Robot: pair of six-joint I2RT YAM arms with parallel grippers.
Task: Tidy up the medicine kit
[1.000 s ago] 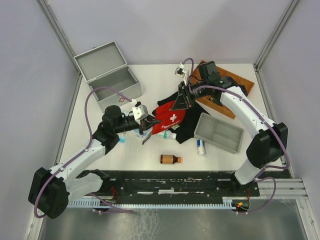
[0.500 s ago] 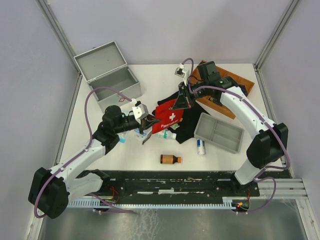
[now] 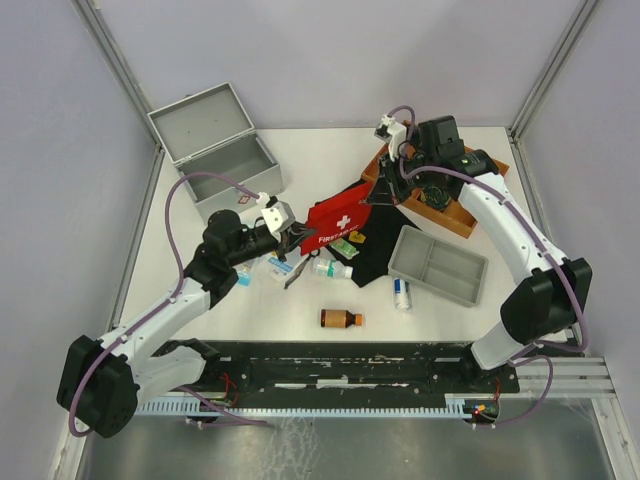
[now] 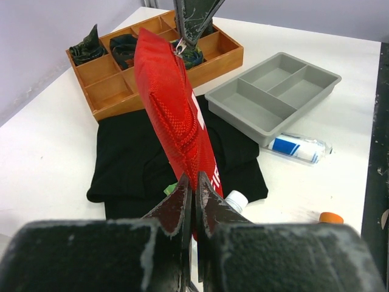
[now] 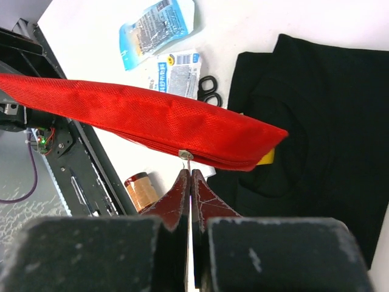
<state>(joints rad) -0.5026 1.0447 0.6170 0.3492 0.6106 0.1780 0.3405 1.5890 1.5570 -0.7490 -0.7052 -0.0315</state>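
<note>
Silver-grey metal medicine kit (image 3: 243, 180) is sitting at the far-left corner of the table (image 3: 300, 160) with its lid standing open. The interior is reading as plain grey from above, and the front sticker is showing only as a small red-white blur. Neither wrist cam is catching it.

Left gripper (image 3: 293, 237) (image 4: 193, 182) is pinching one end of the red pouch (image 3: 335, 222) (image 4: 173, 115) (image 5: 140, 115), jaws nearly together with only the fabric edge between them. Right gripper (image 3: 383, 190) (image 5: 190, 176) is clamping the zipper pull (image 5: 182, 155) at the other end, fingertips pressed together. The pouch is hanging stretched between the two near the table centre, on edge. Its white lettering is mostly cut off in the left wrist view.

Black cloth (image 3: 375, 255) (image 4: 134, 158) (image 5: 316, 121) is lying under and beside the pouch. A yellow packet (image 5: 267, 158) is lying on the cloth just beside the pouch, mostly visible from above. A white-capped bottle (image 3: 330, 269) (image 4: 234, 199) is lying at the cloth's near edge, its body hidden behind the fingers in the left wrist view.

Grey divided tray (image 3: 438, 265) (image 4: 273, 94) is sitting toward the right edge, with a blue-labelled vial (image 3: 402, 293) (image 4: 298, 148) just beside its near-left side. An amber bottle (image 3: 341, 319) (image 5: 141, 188) is lying toward the near edge. Two blue-and-white sachets (image 3: 281, 265) (image 5: 159, 24) are lying by the left gripper, print too small to read.

Wooden tray (image 3: 455, 218) (image 4: 109, 91) is sitting at the far-right corner, largely covered by the right arm from above. Dark bundles in its compartments are too unclear to identify.
</note>
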